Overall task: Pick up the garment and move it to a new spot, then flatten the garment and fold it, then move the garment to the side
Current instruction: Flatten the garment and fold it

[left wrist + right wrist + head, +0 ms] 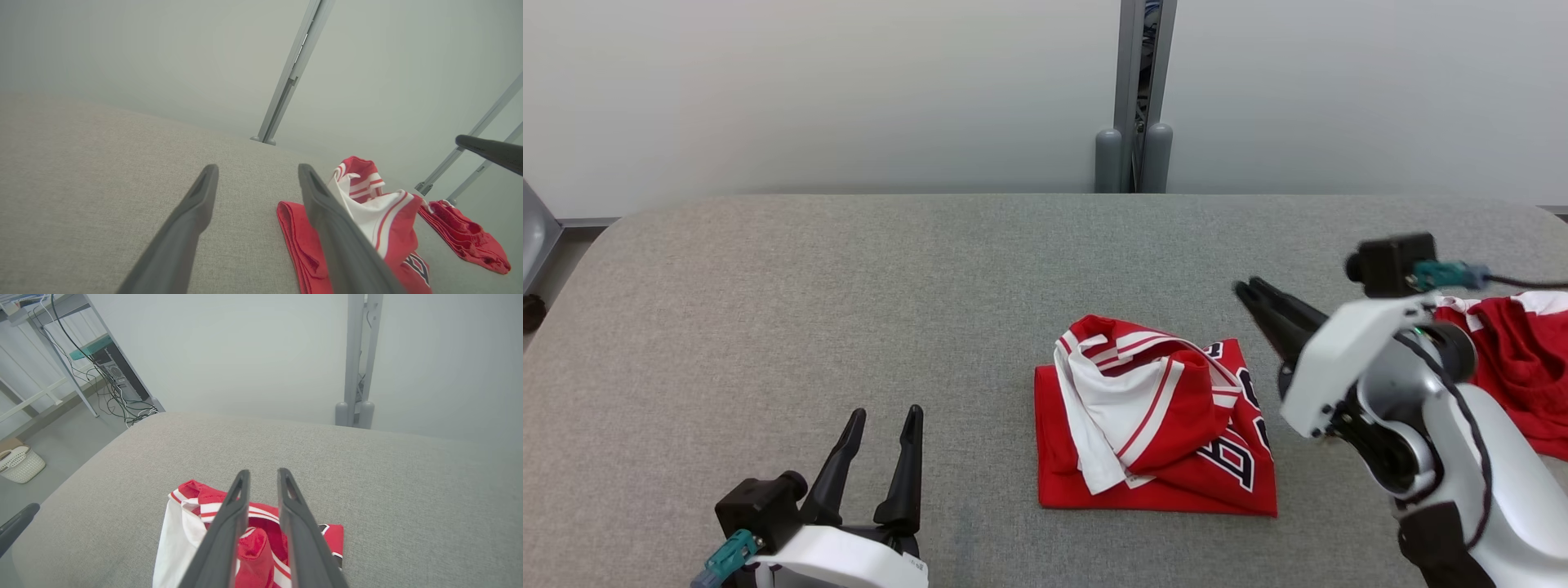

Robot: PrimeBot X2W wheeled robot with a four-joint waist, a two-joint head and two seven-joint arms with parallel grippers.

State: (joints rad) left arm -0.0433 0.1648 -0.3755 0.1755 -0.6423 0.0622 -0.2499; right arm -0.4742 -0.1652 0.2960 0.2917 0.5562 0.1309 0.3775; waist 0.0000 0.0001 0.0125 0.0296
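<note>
Red-and-white garment lies roughly folded on the grey table, right of centre, with a white, striped sleeve bunched on top. Dark, white-edged block characters run along its right side. Folds cover part of them, so they cannot be read.

Left gripper: fingers spread wide and empty, over bare table, well to the left of the garment.

Right gripper: fingers narrowly parted with nothing between them, raised near the garment's far right corner and not touching it.

Head view: a second red cloth lies toward the table's right side, partly behind the right arm.

Left wrist view: this cloth lies apart from the garment, and one right-gripper finger crosses the upper right.

Right wrist view: the camera looks down over the garment and takes in the floor beyond the table's edge, with a white basket and cables.
</note>
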